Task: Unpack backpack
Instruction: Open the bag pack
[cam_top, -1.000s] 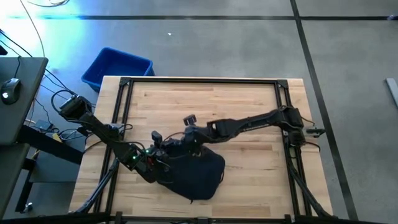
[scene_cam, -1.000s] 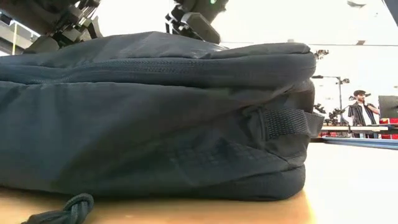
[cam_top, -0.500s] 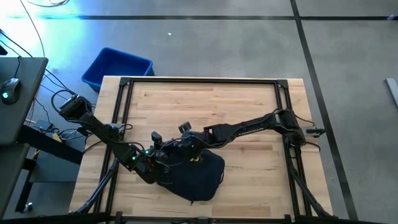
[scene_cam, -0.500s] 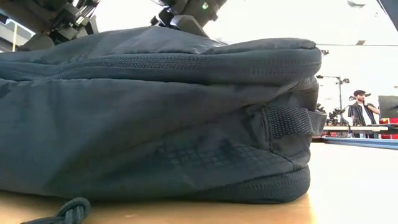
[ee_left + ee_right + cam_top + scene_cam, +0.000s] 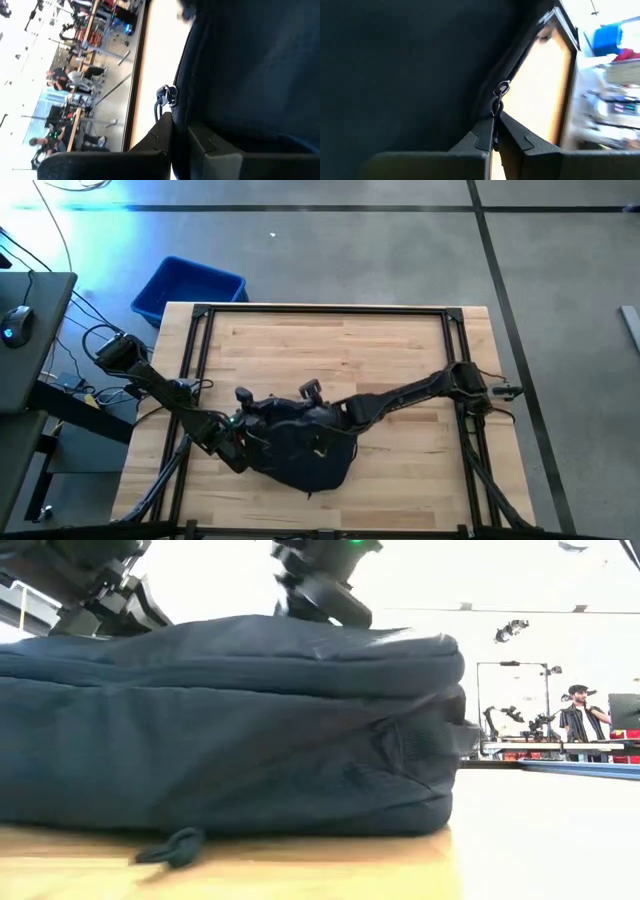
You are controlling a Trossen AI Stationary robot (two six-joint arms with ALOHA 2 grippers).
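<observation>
The dark navy backpack [image 5: 305,455] lies flat on the wooden table near the near edge and fills the low view [image 5: 230,730]. My left gripper [image 5: 240,442] is at the backpack's left end, shut on its fabric [image 5: 180,135]. A knotted cord pull [image 5: 162,97] hangs just beyond the left fingers. My right gripper [image 5: 318,430] is over the top of the backpack, shut on a metal zip pull [image 5: 496,132]. In the low view both arms come down onto the bag from above; the contact is hidden there. My left gripper pinches the backpack's edge [image 5: 181,120] between its two fingers, close to the cord pull, coming from the table's left side. The bag rests on the table. My right gripper pinches the zip pull [image 5: 498,97] between its two fingertips, along the seam where the zip runs; the bag lies flat under it.
A blue plastic bin [image 5: 190,288] stands on the floor beyond the far left corner. A black frame [image 5: 325,310] runs around the table. Bare wood [image 5: 330,350] lies on the far half. A person [image 5: 580,720] stands in the room behind.
My right gripper has moved toward the table's near edge over the backpack and turned at the wrist. The backpack has slid a little toward the left and away from the near edge; its right end and the cord under it have shifted in the low view.
</observation>
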